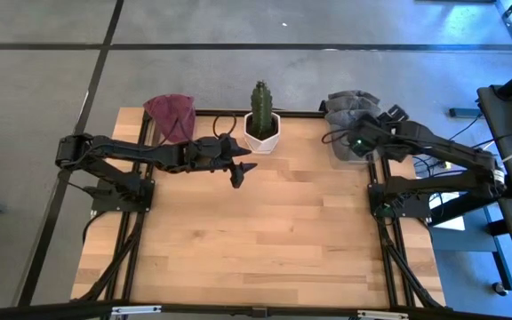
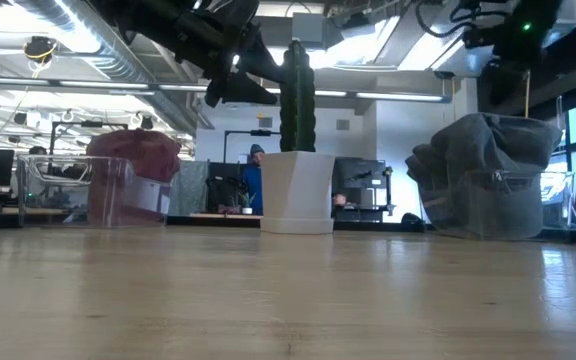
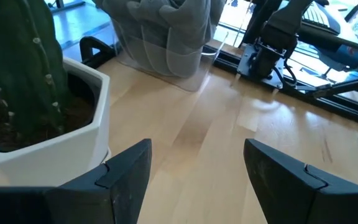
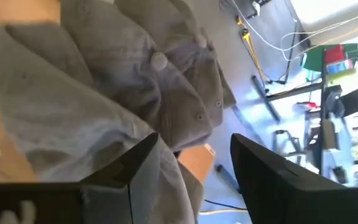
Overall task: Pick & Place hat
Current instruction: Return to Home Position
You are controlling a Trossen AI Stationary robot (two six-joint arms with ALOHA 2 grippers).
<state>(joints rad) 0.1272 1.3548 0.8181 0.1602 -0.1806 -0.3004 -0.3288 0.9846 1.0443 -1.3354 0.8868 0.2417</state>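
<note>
Several grey hats [image 1: 349, 108] are heaped in a clear bin at the table's far right; they also show in the low view [image 2: 488, 170] and fill the right wrist view [image 4: 104, 99]. Dark red hats [image 1: 171, 116] sit in a clear bin at the far left [image 2: 133, 165]. A cactus in a white pot [image 1: 260, 129] stands between them. My right gripper [image 1: 352, 142] hovers open above the grey hats [image 4: 194, 162], touching nothing. My left gripper [image 1: 238, 169] is open [image 3: 197, 168] beside the white pot [image 3: 48, 143], above the table.
The cactus pot [image 2: 296, 190] stands at the table's far middle, close to my left gripper. Cables [image 1: 225, 120] loop from my arms. Bare wooden tabletop [image 1: 265, 240] stretches over the near half. Black frame rails run around the table.
</note>
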